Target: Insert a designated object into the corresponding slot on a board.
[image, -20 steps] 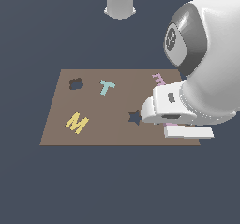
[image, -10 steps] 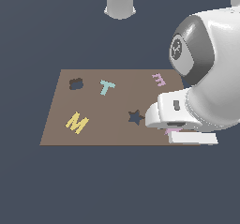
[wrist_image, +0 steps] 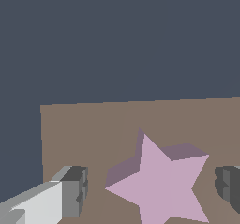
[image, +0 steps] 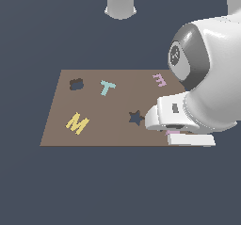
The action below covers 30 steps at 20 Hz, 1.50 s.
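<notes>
The pale pink star [wrist_image: 161, 181] lies flat on the brown board [wrist_image: 84, 134] near one of its corners. My gripper [wrist_image: 150, 188] is open and straddles the star: one finger [wrist_image: 72, 190] on one side, the other finger [wrist_image: 228, 183] on the opposite side, each with a small gap to the star's points. In the exterior view the white hand [image: 172, 118] covers the star; only a pink sliver [image: 172, 132] shows under it. The dark star-shaped slot [image: 136, 117] is open on the board [image: 117, 134], just to the exterior view's left of the hand.
On the board are a dark flower-shaped cut-out [image: 76, 84], a teal letter T [image: 107, 87], a yellow letter M [image: 76, 123] and a pink letter E [image: 160, 79]. The arm's white base [image: 121, 3] stands behind the board. The bulky arm [image: 207, 83] overhangs the board's right end.
The hand has moved toward the exterior view's right and the board's front corner, and lower. It now leaves the star slot uncovered and hides the pink star.
</notes>
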### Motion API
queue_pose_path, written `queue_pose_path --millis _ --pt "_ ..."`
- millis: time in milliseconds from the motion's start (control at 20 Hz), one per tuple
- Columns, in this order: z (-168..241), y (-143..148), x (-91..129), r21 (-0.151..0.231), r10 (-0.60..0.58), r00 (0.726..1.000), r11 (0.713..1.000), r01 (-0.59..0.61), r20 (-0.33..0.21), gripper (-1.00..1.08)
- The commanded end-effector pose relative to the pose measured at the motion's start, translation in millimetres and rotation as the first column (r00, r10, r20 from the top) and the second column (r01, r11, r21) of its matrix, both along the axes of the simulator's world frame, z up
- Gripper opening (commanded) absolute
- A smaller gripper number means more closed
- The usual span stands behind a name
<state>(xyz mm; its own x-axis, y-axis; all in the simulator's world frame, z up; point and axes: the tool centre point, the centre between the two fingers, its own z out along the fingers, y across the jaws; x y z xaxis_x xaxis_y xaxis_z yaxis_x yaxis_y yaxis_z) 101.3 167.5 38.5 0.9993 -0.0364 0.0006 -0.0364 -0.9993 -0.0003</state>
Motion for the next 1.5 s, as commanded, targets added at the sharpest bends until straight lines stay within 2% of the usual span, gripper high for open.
queue_pose_path --millis 0,100,150,900,1200,1450 --pt "-7.0 -0.3 -0.3 0.000 0.000 1.000 1.000 0.000 -0.001 1.00" --pt "-8.6 -0.3 -0.3 0.000 0.000 1.000 1.000 0.000 -0.001 1.00" --pt "-8.6 -0.3 -0.3 0.000 0.000 1.000 1.000 0.000 -0.001 -1.00" --pt "-7.8 -2.7 -1.3 0.000 -0.001 1.000 1.000 0.001 0.000 -1.00" --pt "-6.5 -17.3 -7.2 0.000 -0.005 1.000 1.000 0.005 0.000 -1.00" --pt "-4.3 -41.2 -16.9 -0.001 -0.012 1.000 1.000 0.012 0.000 -1.00"
